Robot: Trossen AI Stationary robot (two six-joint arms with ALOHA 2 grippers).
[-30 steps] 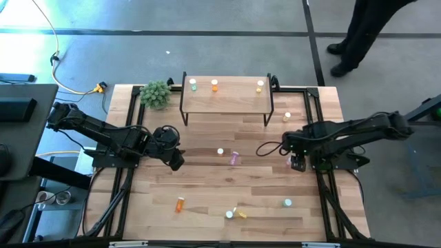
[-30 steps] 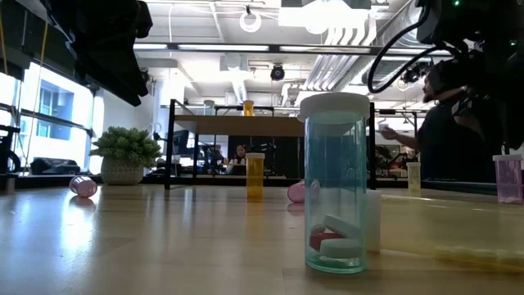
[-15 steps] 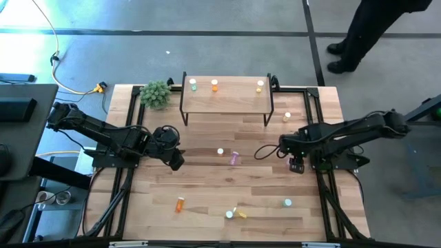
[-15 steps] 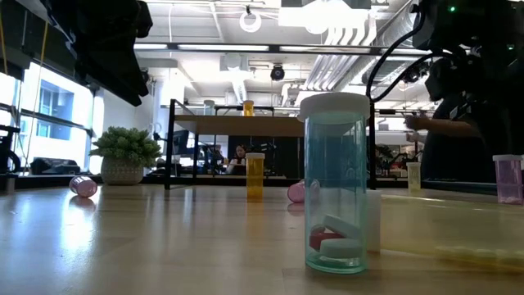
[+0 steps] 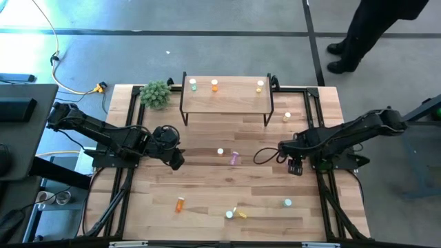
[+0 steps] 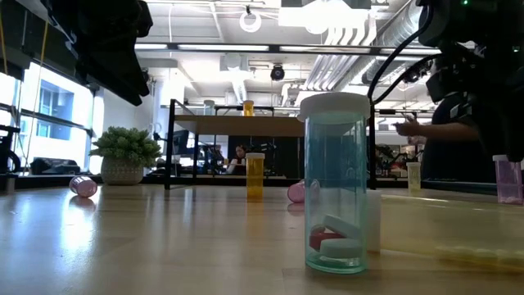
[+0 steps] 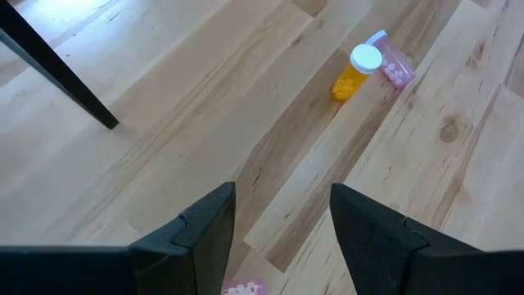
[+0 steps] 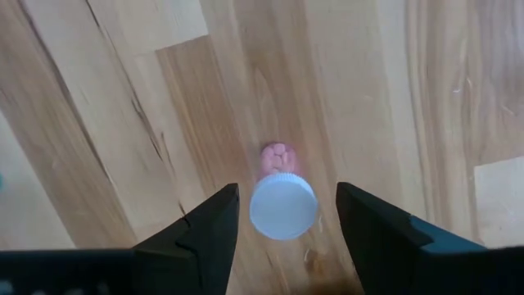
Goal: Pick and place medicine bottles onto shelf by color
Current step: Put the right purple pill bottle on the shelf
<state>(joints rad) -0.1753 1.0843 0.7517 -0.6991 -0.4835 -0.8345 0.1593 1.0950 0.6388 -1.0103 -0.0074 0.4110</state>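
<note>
The right gripper (image 8: 282, 238) hangs over an upright pink translucent pill bottle with a white cap (image 8: 282, 203) at the right side of the light-wood worktop (image 5: 207, 186), its two dark fingers (image 8: 205, 233) spread to either side of the cap and touching nothing; the wrist is pointed straight down, apparently so the open jaws can drop around the bottle and lift it by its top. The small raised light-wood shelf on thin black legs (image 5: 227, 103) stands at the far edge, already carrying a green bottle (image 5: 193, 86), an orange bottle (image 5: 214, 86) and a yellow bottle (image 5: 259, 87) spaced well apart along its back, presumably one spot per colour, so a pink place has yet to be filled. The left gripper (image 7: 282, 238) waits low over the worktop's left half, jaws released and holding nothing, facing an upright orange bottle (image 7: 355, 72) with a second pink bottle lying on its side (image 7: 393, 65) just behind it. More bottles stay scattered near the front edge, among them an orange one on its side (image 5: 180, 204) and a teal-green one standing upright (image 6: 334, 197) right before the low camera. A green bushy plant (image 5: 156, 94) sits beside the shelf's left end, clear of the work
</note>
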